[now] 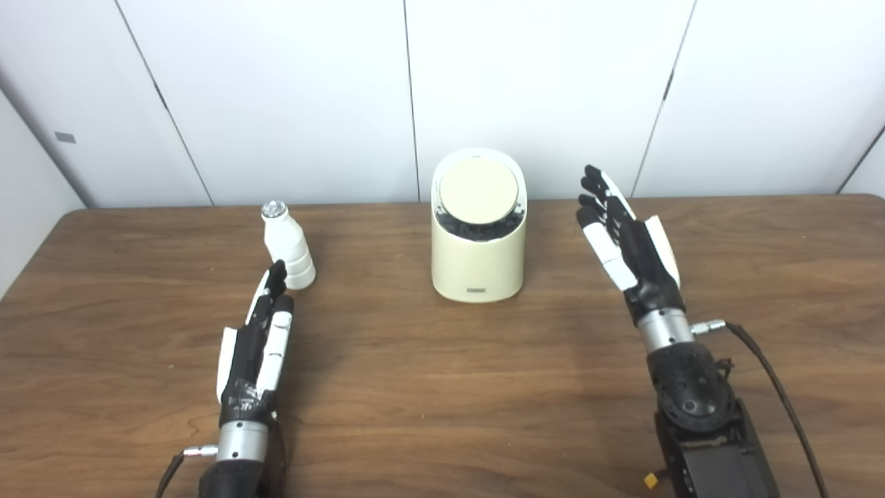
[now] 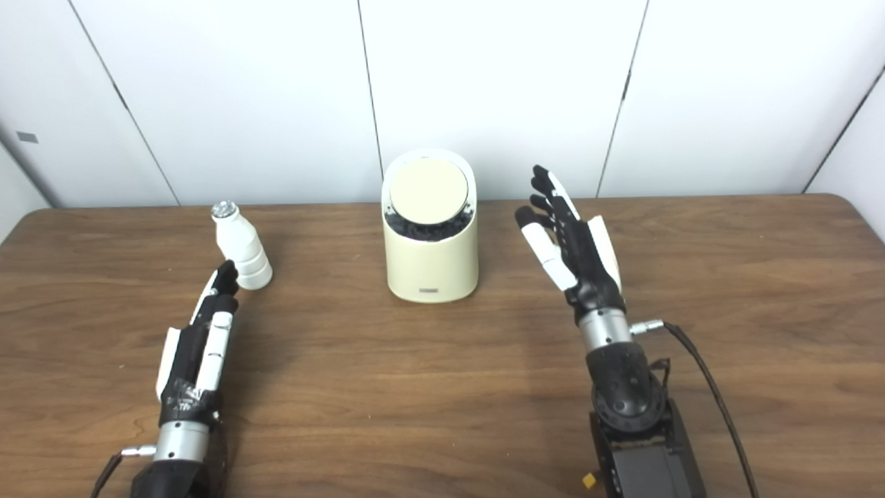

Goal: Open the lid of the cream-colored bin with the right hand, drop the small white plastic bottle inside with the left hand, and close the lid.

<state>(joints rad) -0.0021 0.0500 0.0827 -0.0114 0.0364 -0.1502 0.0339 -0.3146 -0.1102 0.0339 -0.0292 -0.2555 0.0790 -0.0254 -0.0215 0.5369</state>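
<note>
One cream-colored bin (image 1: 478, 266) stands on the wooden surface (image 1: 442, 387) between two hands, its round lid (image 1: 478, 192) tilted toward the cameras, nothing blocking it. The right hand (image 1: 626, 238), fingers spread and empty, hovers just beside the bin. One small white bottle (image 1: 288, 247) stands upright just past the left hand's (image 1: 257, 346) extended, empty fingertips.

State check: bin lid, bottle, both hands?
Lid: closed on the bin.
Bottle: upright on the table, capped, left of the bin, not held.
Left hand: open, empty, fingertips close to the bottle's base; contact unclear.
Right hand: open, empty, right of the bin, apart from it.
</note>
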